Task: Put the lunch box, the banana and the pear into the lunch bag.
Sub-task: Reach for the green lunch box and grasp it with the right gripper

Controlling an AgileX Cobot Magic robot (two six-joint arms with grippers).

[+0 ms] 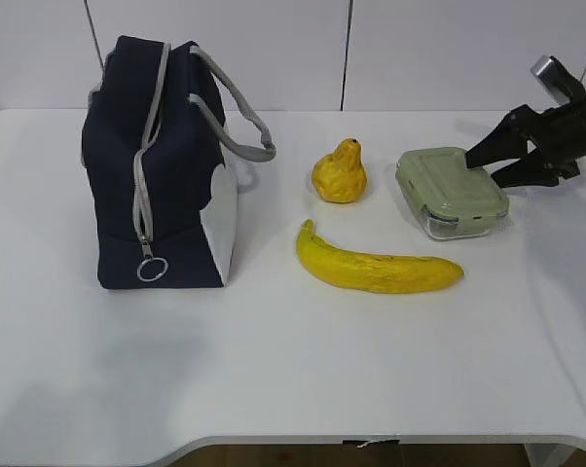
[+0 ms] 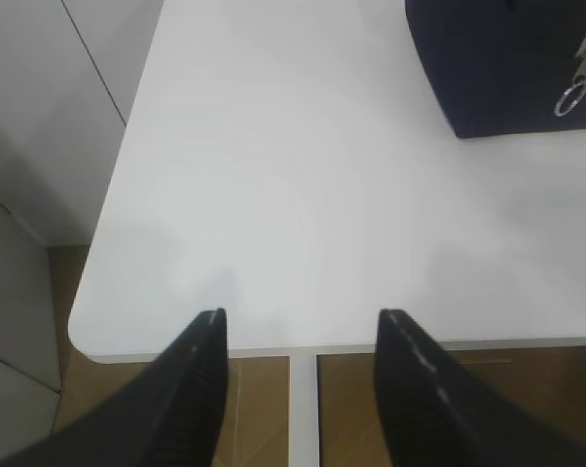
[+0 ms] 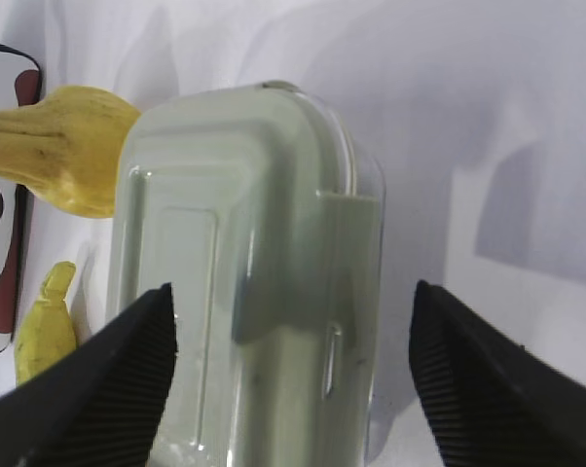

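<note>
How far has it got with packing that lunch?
Nothing is packed yet. The lunch bag stands unzipped, and the pear and banana lie on the table. In hand: the right gripper, open, straddles the lunch box without gripping it. The left gripper hangs open at the table's edge. Left: loading all three items.

The right gripper (image 1: 480,165) was matte black with long tapered fingers (image 3: 108,389), ribbed along their inner faces (fine ridges), below a silver wrist fitting (image 1: 554,76). The left gripper (image 2: 298,336) matched it.
</note>
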